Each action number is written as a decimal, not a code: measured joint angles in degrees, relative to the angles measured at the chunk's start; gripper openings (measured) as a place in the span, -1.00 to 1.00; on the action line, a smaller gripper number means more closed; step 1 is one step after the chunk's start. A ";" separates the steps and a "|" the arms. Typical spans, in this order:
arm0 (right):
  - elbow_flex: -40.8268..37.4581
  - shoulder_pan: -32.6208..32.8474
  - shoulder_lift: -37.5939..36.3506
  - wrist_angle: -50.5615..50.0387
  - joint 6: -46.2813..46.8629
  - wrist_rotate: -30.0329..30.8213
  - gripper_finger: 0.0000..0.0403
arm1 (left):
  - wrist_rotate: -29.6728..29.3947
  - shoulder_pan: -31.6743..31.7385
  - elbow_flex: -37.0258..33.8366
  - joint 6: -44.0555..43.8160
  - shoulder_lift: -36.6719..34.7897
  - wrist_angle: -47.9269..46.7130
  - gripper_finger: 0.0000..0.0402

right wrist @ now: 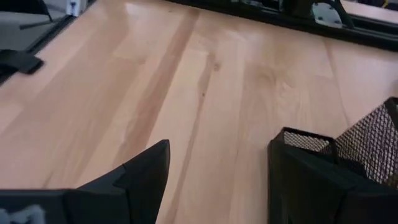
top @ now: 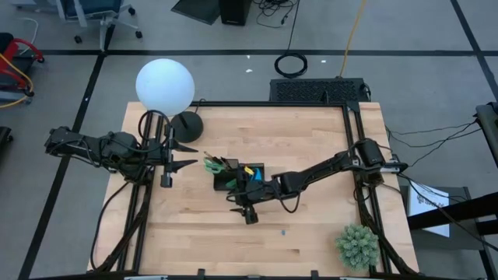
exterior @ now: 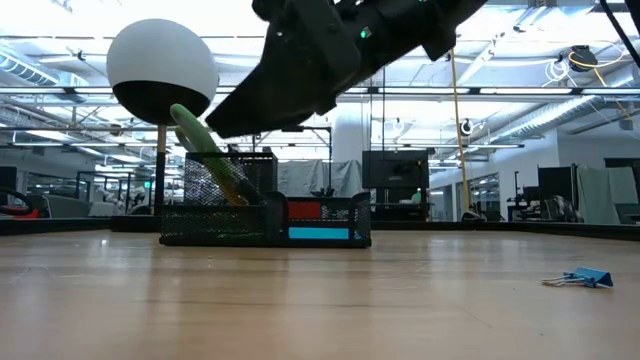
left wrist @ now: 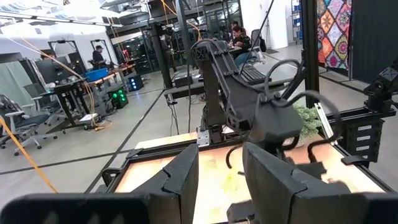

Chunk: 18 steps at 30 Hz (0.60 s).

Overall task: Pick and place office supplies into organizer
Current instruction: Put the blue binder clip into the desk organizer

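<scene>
A: What's biggest here?
B: The wooden tabletop (top: 311,155), with a white globe lamp (top: 165,85) at its ten o'clock corner and a green potted plant (top: 358,246) at five o'clock.

A: And the arms?
B: The right arm reaches in from three o'clock to the centre. Its right gripper (top: 250,215) hangs above bare wood just at the six o'clock side of the organizer (top: 237,178), fingers spread apart and holding nothing. The left gripper (top: 185,155) waits at nine o'clock, near the lamp base, fingers parted and empty too.

A: Where's the organizer?
B: At the middle of the tabletop. From the low view it's a black mesh tray; green-handled scissors (exterior: 205,148) lean tilted out of its taller compartment, and a blue sticky-note pad (exterior: 318,234) shows through the lower one, with something red above it.

A: Anything loose?
B: A small blue binder clip (exterior: 580,277) lies on the wood, well apart from the organizer, toward five o'clock.
</scene>
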 joint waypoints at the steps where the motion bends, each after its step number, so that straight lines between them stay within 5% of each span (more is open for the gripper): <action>1: 0.00 0.26 -0.64 -1.28 -0.16 0.03 0.31 | 0.00 0.00 0.00 0.00 0.02 -0.01 -0.35; 18: 0.02 7.03 -10.82 -19.76 5.24 8.89 0.30 | 0.00 0.00 0.00 0.46 0.00 -0.22 -0.35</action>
